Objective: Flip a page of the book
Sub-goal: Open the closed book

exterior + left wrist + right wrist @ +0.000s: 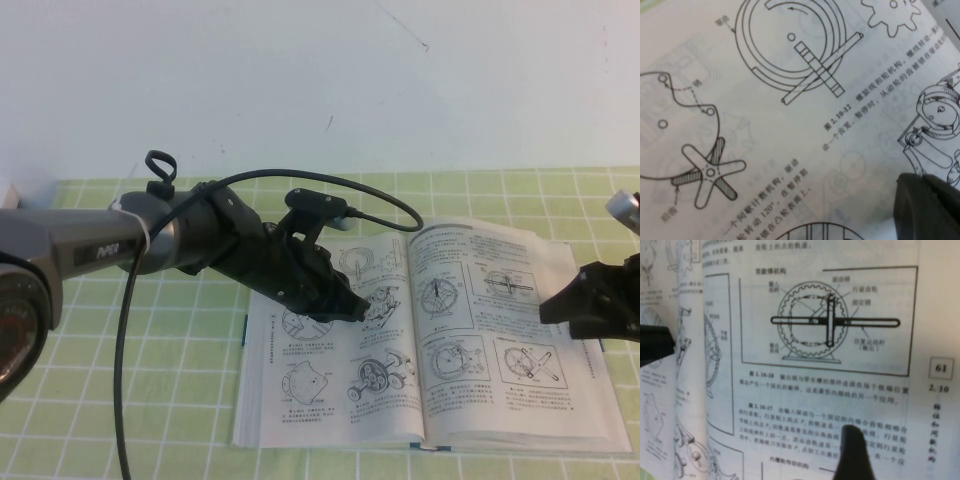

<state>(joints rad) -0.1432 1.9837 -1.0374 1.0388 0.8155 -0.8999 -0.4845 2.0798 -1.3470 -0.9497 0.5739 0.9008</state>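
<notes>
Left gripper (345,305) presses the book's (520,432) left leaf, fingers indeterminate; right gripper (548,308) hangs released beside the page (490,300): pinch only its outer edge

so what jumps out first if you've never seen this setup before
The open book, its white pages full of boxed mechanism drawings, lies flat on the green checked cloth near the front of the table. The left claw reaches over its left-hand page, a black cable looping above the arm. The right claw sits open at the book's right edge, holding nothing.
</notes>
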